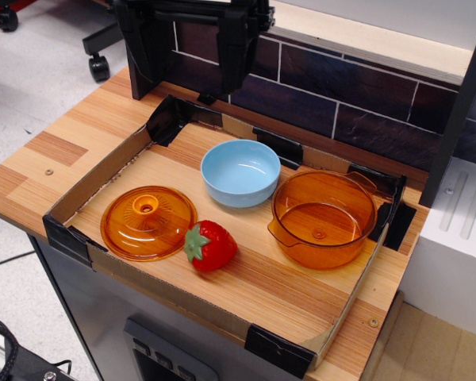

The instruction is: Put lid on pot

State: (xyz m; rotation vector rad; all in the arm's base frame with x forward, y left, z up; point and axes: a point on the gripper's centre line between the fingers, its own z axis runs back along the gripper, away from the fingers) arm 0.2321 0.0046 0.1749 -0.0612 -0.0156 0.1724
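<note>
- The black arm [192,36] looms at the far edge of the counter, its claw in sight at the top of the view, spread wide open.
- One cardboard-walled tray [103,171] on the wooden counter holds everything.
- One pot [324,218], orange and see-through, sits open and empty at the tray's right side.
- One lid [147,222] lies knob-up at the tray's left, well apart from the pot; it lies toward the camera and slightly left of the arm's base, while the pot is off to the arm's other side.
- One light blue bowl [240,171] stands between lid and pot, farther back.
- One toy strawberry [212,245] touches the lid's right rim, in the straight path toward the pot.
</note>
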